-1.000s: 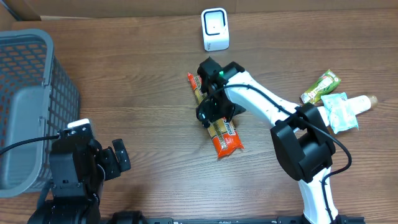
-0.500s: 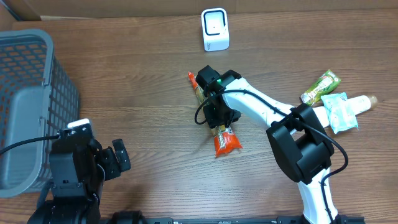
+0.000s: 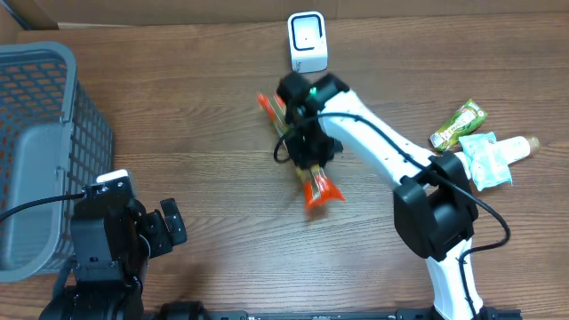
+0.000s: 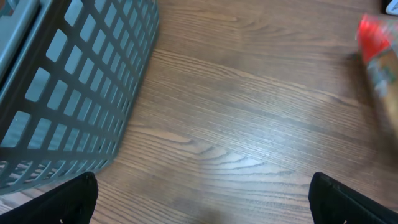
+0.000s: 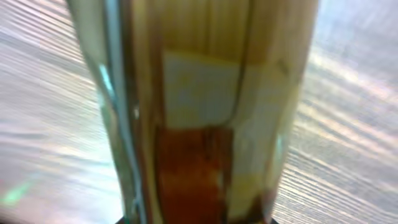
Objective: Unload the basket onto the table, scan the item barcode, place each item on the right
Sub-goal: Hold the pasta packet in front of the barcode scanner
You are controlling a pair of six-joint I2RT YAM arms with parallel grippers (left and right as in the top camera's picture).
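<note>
Clamping snack pack [image 3: 318,190]: right gripper [image 3: 307,153] | left gripper [image 4: 208,199] wide, empty | pale patch [image 5: 202,90]: right-wrist only

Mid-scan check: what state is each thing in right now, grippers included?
right gripper: shut on the snack packet.
snack packet: gripped mid-length, blurred, apparently lifted, not yet at the scanner.
left gripper: open, empty.
scanner: standing upright, nothing in front of it.
basket: upright at the left, contents unclear.
green packet: lying flat, untouched.
teal packet: lying flat against the white bottle.
white bottle: on its side.
</note>
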